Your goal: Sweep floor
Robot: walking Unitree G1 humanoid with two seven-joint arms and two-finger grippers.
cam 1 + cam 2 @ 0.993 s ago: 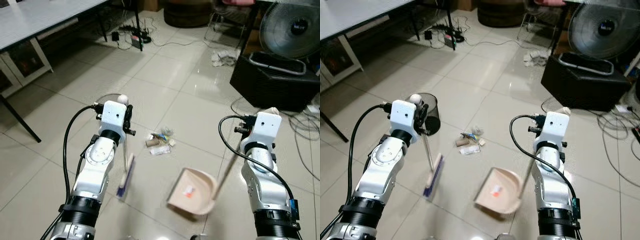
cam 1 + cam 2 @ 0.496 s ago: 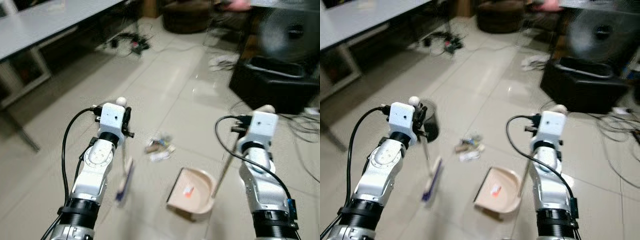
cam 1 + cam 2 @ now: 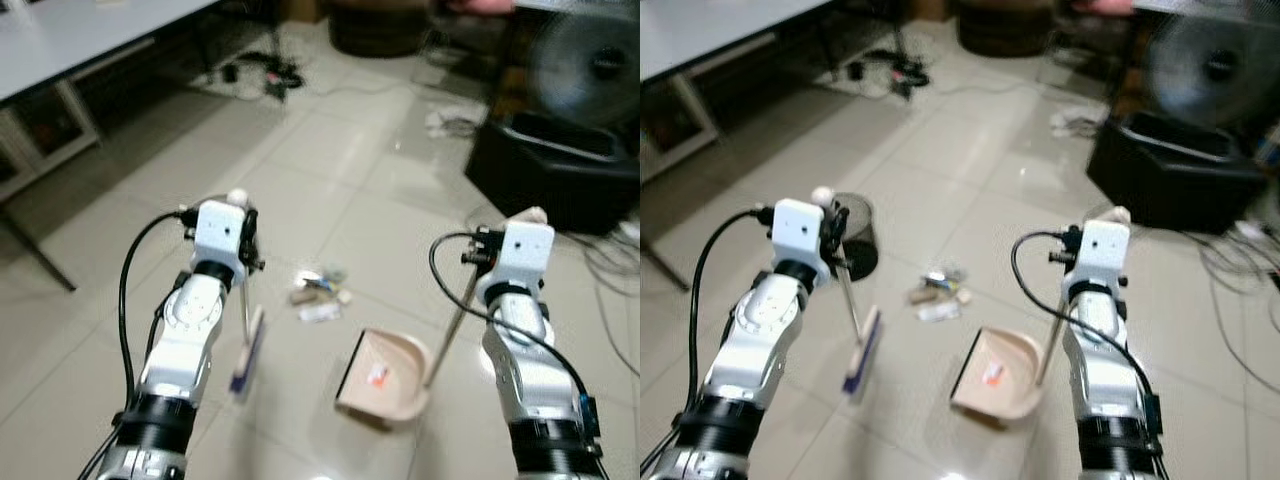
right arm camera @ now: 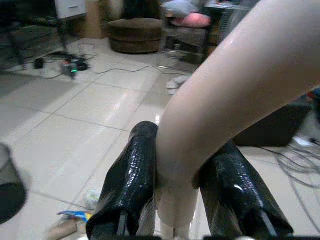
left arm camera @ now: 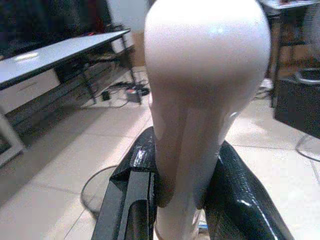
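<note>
Two tools flank the litter pile (image 3: 318, 297) on the tiled floor: left claw (image 5: 176, 200) pinching the broom (image 3: 248, 350) near-left, right claw (image 4: 175, 200) clamping the dustpan (image 3: 385, 377) handle near-right.

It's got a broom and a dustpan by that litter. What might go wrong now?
The dustpan sits to the side of the litter pile, so the broom could push scraps past its mouth. A wide stroke might scatter bits toward the cables by the black box. The mesh bin stands near the left gripper and could be knocked.
</note>
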